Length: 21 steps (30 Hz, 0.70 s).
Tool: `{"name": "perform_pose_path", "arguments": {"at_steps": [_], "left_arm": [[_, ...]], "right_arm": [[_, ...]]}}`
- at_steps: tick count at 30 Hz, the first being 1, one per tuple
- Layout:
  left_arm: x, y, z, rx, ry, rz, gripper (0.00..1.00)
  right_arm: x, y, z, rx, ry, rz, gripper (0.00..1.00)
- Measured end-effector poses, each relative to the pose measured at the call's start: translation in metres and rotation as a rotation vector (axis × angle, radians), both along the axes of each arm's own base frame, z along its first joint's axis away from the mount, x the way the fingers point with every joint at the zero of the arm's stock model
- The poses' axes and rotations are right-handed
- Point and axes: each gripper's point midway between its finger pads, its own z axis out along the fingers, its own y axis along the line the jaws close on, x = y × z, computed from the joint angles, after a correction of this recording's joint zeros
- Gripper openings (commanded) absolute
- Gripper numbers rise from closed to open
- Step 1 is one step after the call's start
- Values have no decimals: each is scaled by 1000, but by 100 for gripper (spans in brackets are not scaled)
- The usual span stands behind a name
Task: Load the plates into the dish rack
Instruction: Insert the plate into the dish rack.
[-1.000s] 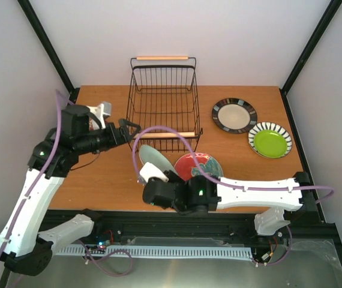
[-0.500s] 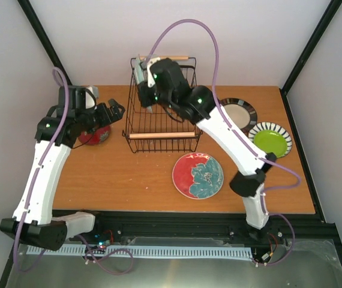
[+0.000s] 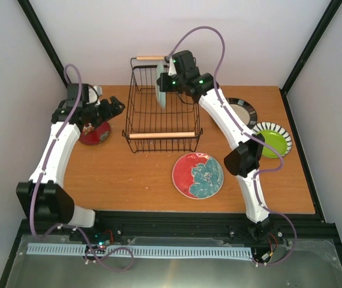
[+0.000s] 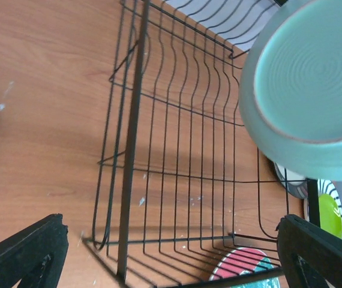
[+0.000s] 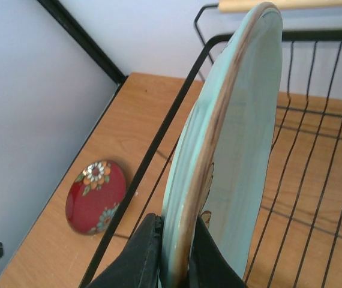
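My right gripper [image 3: 168, 84] [image 5: 180, 259] is shut on the rim of the mint green plate [image 3: 161, 91] [image 5: 237, 162]. It holds the plate on edge over the back half of the black wire dish rack [image 3: 162, 135] [image 5: 177, 114]. My left gripper [image 3: 114, 110] [image 4: 171, 264] stands open and empty just left of the rack [image 4: 132, 150], above the small dark red floral plate [image 3: 95, 134] [image 5: 96, 197]. The left wrist view looks into the rack from the side, with the mint plate [image 4: 306, 84] at upper right.
The red plate with the teal flower [image 3: 198, 174] [image 4: 243, 264] lies in front of the rack. To its right are the black-rimmed cream plate [image 3: 245, 108], partly behind my right arm, and the lime green striped-rim plate [image 3: 273, 140] [image 4: 330, 210].
My right arm carried the mint plate from the table's near side up over the rack, then toward its middle. My left arm drew back left of the rack and stayed open.
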Motion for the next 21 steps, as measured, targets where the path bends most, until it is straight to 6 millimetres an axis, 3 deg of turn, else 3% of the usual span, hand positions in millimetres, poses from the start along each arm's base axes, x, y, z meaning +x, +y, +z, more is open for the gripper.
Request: {"name": "perform_pose_path", "arguments": {"at_steps": [8, 14, 21], "left_arm": [[44, -25, -36, 0, -4, -135, 95], [70, -48, -46, 71, -20, -200, 86], [81, -39, -54, 159, -23, -161, 82]], "right_arm": [[41, -39, 20, 79, -66, -44, 3], [42, -37, 27, 107, -80, -17, 3], [42, -39, 28, 117, -80, 4, 3]]}}
